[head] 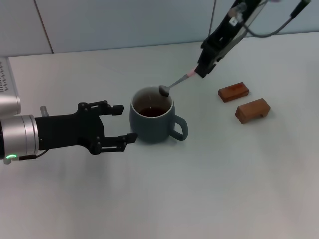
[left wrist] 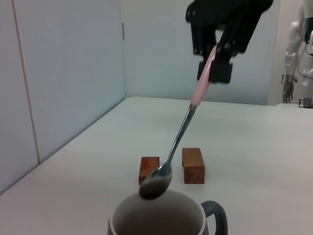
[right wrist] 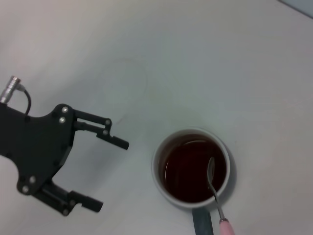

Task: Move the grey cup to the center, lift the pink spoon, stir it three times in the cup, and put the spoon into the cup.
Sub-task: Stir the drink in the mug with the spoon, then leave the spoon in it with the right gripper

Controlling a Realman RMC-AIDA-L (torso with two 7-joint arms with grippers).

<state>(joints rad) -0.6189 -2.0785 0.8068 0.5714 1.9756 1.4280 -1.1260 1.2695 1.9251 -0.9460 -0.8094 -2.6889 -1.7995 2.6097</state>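
Above grey cup (head: pixel 151 118): right tool (head: pixel 205 67) holds pink spoon (head: pixel 176 82).

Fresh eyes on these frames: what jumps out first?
The right hand holds the pink spoon by its handle, tilted, with its metal bowl hanging just over the rim of the grey cup of dark liquid near the table's middle. The left hand sits open beside the cup on the robot's left, not touching it. Two brown wooden blocks lie to the cup's right.
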